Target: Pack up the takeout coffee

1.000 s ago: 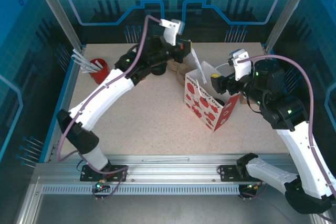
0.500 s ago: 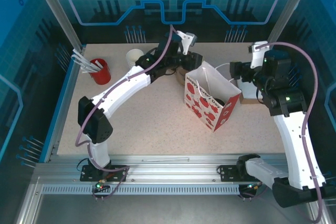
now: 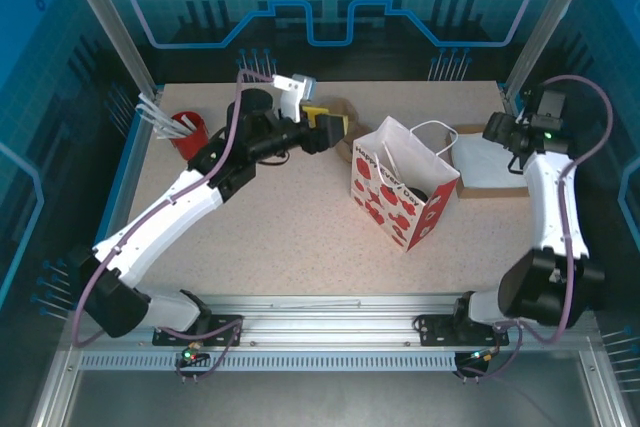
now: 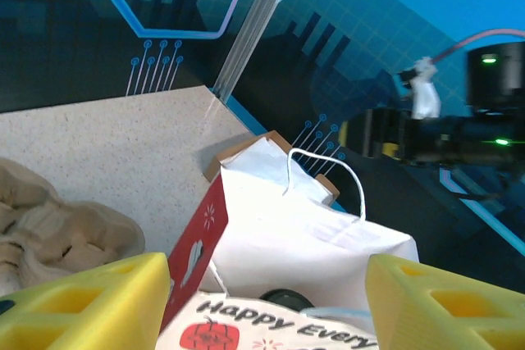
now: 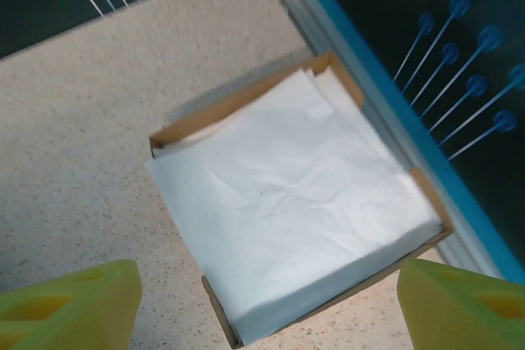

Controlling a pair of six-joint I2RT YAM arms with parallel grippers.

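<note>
The strawberry-print paper bag (image 3: 400, 187) stands open near the table's middle. Deep inside it lies the takeout coffee's round black lid (image 3: 418, 194), and the bag walls hide the cup under it. In the left wrist view the same lid (image 4: 284, 297) peeks over the printed bag (image 4: 271, 227) front. My left gripper (image 3: 338, 130) hangs open to the left of the bag, its yellow fingers (image 4: 90, 301) wide apart and empty. My right gripper (image 3: 500, 133) is open at the back right, above a stack of white napkins (image 5: 295, 202).
The napkins sit in a shallow cardboard tray (image 3: 495, 190) to the right of the bag. A red cup with straws (image 3: 190, 134) stands at the back left. A brown molded-pulp cup carrier lies left of the bag, under my left gripper.
My left gripper has pulled back from the bag's mouth toward the left. My right arm has swung away from the bag to the back right, over the napkin tray.
</note>
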